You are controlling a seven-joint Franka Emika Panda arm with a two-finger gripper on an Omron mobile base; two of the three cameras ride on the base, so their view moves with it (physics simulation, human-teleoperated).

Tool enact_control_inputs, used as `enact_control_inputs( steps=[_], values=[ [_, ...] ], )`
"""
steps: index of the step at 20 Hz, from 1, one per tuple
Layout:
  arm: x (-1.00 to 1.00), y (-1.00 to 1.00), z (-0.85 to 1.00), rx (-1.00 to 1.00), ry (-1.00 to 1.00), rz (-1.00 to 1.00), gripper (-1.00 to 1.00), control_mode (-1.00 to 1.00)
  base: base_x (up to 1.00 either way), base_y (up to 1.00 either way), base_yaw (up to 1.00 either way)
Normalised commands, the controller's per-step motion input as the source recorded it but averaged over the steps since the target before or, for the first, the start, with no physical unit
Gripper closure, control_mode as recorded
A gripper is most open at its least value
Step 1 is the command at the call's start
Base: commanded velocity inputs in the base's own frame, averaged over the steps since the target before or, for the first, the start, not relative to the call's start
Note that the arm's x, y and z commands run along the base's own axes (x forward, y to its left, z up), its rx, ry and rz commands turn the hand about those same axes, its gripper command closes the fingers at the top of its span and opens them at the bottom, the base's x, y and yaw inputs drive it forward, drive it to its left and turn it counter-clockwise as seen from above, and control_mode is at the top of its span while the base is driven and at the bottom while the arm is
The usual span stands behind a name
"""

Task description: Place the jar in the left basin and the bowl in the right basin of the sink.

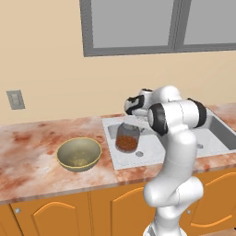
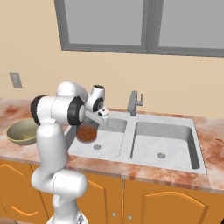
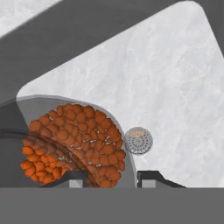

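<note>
The bowl (image 1: 79,154) is sitting on the reddish marble counter (image 1: 27,152), to the left of the sink (image 2: 199,151). The gripper (image 3: 109,178) is squeezing the jar (image 1: 127,137) near its top, with its jaws partly closed, and holding it upright over the left basin (image 2: 109,142). The arm's big elbow is blocking part of that basin. Past the divider, the right basin (image 2: 175,140) is lying bare. The grey faucet (image 2: 134,103) is standing behind, under the window (image 2: 144,24).

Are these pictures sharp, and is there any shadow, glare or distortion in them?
Left base view: sharp, flat light, no shadow under the bowl. Right base view: equally sharp, no glare on the faucet. Hand view: the jar, very close, looks large and tilted beside the drain of the left basin; no blur.
</note>
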Motion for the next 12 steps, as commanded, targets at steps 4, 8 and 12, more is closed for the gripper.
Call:
enact_control_inputs(
  steps=[4,8,12],
  values=[
    [0.22,0.11,-0.33,0.0,0.06,0.0,1.0,-1.0,0.0,0.0,0.0],
    [0.18,0.05,-0.31,0.0,0.06,0.0,1.0,-1.0,0.0,0.0,0.0],
    [0.12,0.03,-0.34,0.0,0.04,0.0,1.0,-1.0,0.0,0.0,0.0]
  ],
)
